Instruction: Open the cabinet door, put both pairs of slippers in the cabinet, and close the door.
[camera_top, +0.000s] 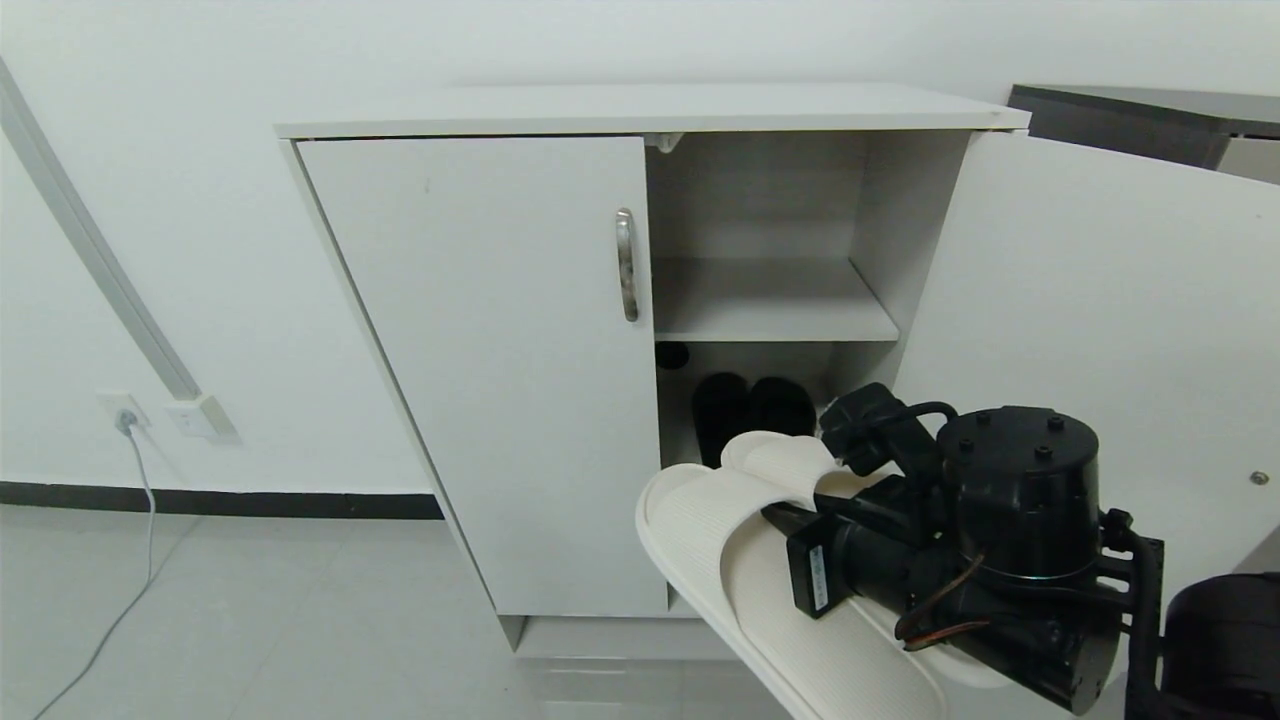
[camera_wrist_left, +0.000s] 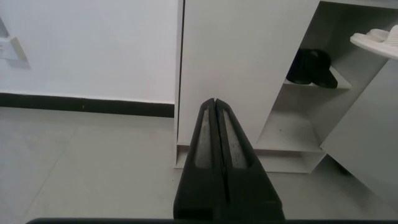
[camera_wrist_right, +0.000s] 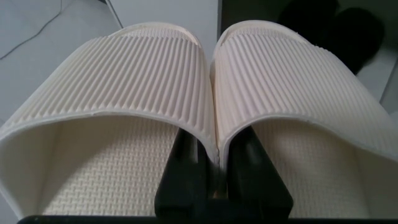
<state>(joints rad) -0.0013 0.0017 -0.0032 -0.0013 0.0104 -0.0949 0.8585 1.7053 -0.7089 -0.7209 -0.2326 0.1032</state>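
Matt, ribbed white slippers (camera_wrist_right: 143, 74) look foamy (cabinet door (camera_top: 480, 370) smooth)

Ahead of you is a plain white wall (camera_top: 200, 250), met at its foot by a black skirting band (camera_top: 200, 498) and a pale grey tiled floor (camera_top: 280, 620). A grey strip (camera_top: 90, 240) slants down the wall to a white box (camera_top: 205, 416). Just beside it, a socket (camera_top: 122, 410) feeds a grey cable (camera_top: 148, 490) that trails onto the floor. At your far right stands a dark-topped unit (camera_top: 1130, 108).
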